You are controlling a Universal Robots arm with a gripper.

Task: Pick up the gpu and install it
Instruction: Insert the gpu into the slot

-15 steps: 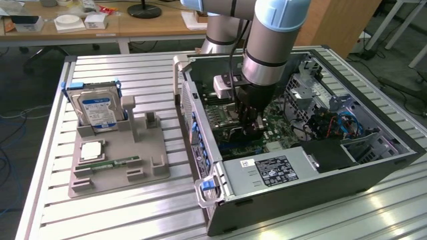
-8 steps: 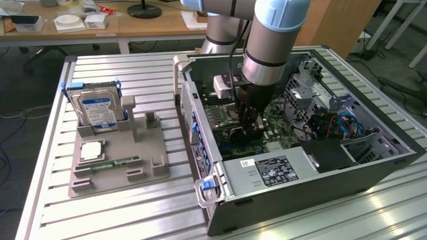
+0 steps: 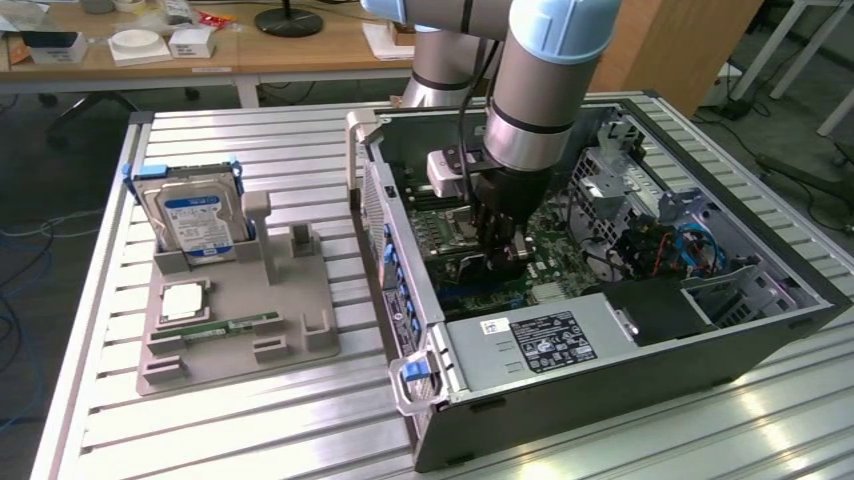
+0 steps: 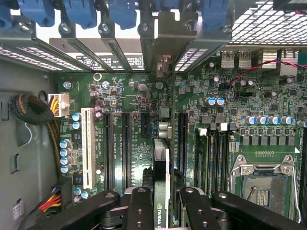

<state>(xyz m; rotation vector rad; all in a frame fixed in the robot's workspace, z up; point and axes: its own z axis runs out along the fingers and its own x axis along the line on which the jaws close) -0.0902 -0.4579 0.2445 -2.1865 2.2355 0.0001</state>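
Observation:
My gripper [image 4: 161, 211] is shut on the gpu [image 4: 161, 177], seen edge-on as a thin black and green card between the two black fingers [image 4: 140, 206]. The card's silver end bracket [image 4: 163, 43] stands against the case's rear slot openings. Under it lies the green motherboard [image 4: 134, 96], with a long black slot [image 4: 125, 143] on one side of the card and another [image 4: 182, 139] on the other. I cannot tell whether the card's edge sits in a slot. In the exterior view the gripper [image 3: 505, 262] reaches down inside the open computer case [image 3: 601, 380].
A grey holder tray [image 3: 307, 300] on the slatted table at the exterior view's left carries a hard drive [image 3: 191, 215] and a memory stick [image 3: 227, 325]. Inside the case sit the power supply [image 3: 547, 340], blue cables [image 3: 701, 250] and the CPU socket [image 4: 261, 187].

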